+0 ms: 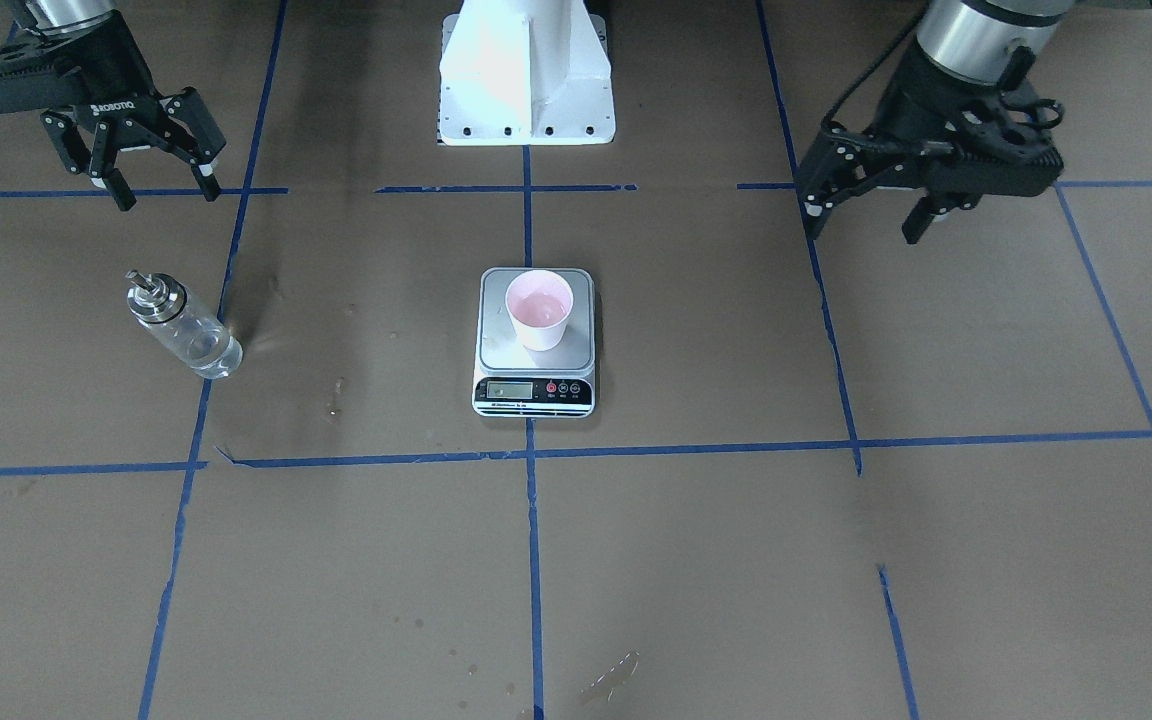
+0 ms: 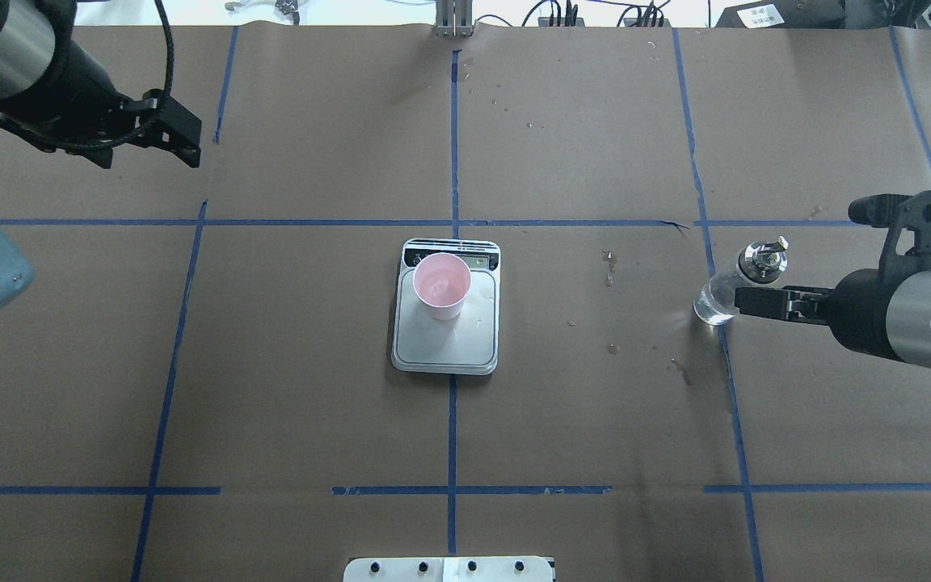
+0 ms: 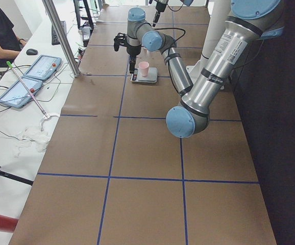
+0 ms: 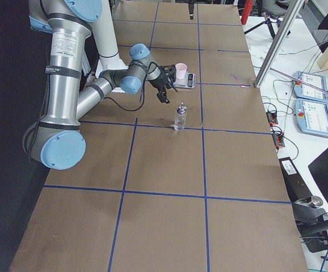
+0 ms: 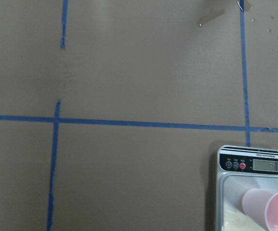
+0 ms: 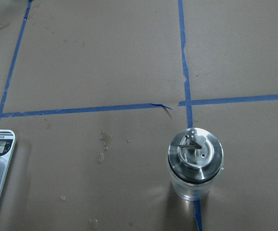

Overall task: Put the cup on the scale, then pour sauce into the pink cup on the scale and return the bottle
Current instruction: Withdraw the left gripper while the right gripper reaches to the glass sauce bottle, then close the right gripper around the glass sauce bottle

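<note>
Scale [image 1: 534, 392] bearing cup [image 1: 539, 308]; sauce [image 1: 210, 352] in bottle [image 1: 180, 322]

The scale [image 2: 445, 347] sits mid-counter [image 2: 296, 380] astride the centre tape line [image 2: 452, 428], with its display end away from the robot. The cup [image 2: 441, 284] stands upright on its platform, toward the display. The bottle [image 2: 720, 299] stands upright well to the robot's right, with the right end effector [image 1: 164, 190] on its robot side.

Silver tubular arms [image 3: 216, 66] with pale blue joint caps [image 3: 180, 121] on a white pedestal [image 1: 526, 85] dotted with dark screws [image 1: 508, 130]; black cables [image 2: 167, 40] run to the black left gripper [image 1: 864, 228] and ROBOTIQ-marked right gripper [image 1: 164, 188].
</note>
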Available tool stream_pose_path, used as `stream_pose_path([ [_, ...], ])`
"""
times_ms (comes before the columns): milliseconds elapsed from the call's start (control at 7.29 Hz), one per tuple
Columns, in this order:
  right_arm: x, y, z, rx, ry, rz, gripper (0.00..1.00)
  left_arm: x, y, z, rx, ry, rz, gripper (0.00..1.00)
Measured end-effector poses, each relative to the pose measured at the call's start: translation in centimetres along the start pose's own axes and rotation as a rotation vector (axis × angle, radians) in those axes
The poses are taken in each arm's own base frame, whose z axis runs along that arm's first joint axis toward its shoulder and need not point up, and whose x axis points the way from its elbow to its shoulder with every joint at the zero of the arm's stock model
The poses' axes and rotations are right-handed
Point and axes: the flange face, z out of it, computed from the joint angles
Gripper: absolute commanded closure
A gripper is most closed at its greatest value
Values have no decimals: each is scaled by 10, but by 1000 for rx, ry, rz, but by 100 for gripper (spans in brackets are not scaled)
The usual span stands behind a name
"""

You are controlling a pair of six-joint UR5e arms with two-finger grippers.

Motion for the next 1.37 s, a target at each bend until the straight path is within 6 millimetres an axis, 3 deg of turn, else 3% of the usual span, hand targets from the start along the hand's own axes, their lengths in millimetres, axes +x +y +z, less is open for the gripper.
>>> stream_pose_path([
  [412, 15, 41, 39, 171, 52, -78, 0, -131, -39, -2, -21, -142, 286, 0],
  [686, 29, 62, 69, 262, 74, -108, 0, -207, -65, -3, -64, -192, 420, 0],
  [960, 45, 75, 94, 311, 80, -114, 0, -254, -66, -2, -61, -207, 490, 0],
  [1372, 40, 83, 120, 362, 90, -125, 0, -287, -58, -5, -15, -219, 518, 0],
])
